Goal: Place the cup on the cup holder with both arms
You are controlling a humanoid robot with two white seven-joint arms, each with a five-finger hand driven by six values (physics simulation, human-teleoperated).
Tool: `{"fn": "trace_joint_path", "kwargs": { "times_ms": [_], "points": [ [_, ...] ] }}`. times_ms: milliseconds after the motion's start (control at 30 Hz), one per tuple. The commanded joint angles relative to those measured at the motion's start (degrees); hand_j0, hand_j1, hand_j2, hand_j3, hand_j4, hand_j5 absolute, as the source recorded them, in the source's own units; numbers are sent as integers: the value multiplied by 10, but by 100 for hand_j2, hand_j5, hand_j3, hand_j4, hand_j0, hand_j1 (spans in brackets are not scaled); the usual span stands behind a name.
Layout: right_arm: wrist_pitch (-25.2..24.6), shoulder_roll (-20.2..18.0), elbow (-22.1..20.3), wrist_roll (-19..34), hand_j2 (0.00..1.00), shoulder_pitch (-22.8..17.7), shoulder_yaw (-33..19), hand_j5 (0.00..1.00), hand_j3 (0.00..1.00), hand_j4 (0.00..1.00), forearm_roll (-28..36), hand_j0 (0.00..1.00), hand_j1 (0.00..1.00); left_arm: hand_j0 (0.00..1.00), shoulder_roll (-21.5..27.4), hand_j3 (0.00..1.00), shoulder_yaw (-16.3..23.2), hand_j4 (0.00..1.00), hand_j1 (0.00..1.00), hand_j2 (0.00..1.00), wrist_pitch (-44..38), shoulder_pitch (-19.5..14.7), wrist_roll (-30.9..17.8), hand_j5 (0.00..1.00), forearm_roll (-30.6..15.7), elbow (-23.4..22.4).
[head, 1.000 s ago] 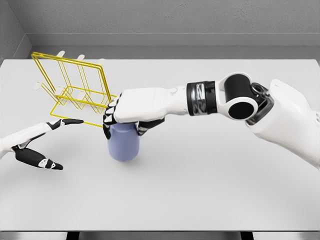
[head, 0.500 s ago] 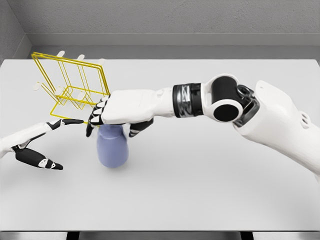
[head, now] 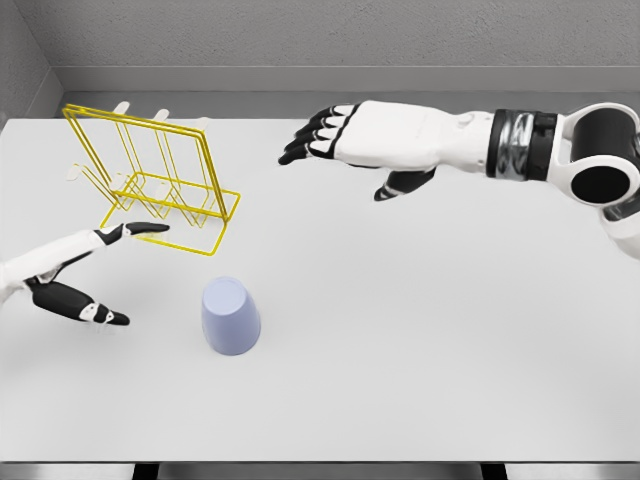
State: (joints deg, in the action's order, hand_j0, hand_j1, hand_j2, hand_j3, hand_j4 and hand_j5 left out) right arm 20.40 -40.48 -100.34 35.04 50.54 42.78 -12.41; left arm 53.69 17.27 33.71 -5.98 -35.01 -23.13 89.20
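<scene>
The cup stands upside down on the table, free, near the yellow cup holder. Right robot hand hovers spread, at the back middle of the table; left robot hand waits spread beside the cup. Handover step: the left should grasp next.

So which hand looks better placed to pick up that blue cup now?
Probably the left hand: it hovers low and open just left of the cup. The right hand is open too, but raised and farther back over the table.
</scene>
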Motion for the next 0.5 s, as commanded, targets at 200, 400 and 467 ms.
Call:
{"fn": "trace_joint_path", "kwargs": {
  "times_ms": [200,400,467],
  "points": [
    [146,-124,1,0,100,-136,-212,100,100,100,32,100,100,100,-45,100,58,100,100,100,-76,-45,0,100,-3,16],
    [146,-136,8,0,100,-179,-239,100,100,100,35,100,100,100,-55,100,67,100,100,100,-138,-48,0,100,-6,12],
    [146,-147,7,0,100,-185,-239,100,100,100,35,100,100,100,-57,100,67,100,100,100,-162,-49,0,100,-8,12]
  ]
}}
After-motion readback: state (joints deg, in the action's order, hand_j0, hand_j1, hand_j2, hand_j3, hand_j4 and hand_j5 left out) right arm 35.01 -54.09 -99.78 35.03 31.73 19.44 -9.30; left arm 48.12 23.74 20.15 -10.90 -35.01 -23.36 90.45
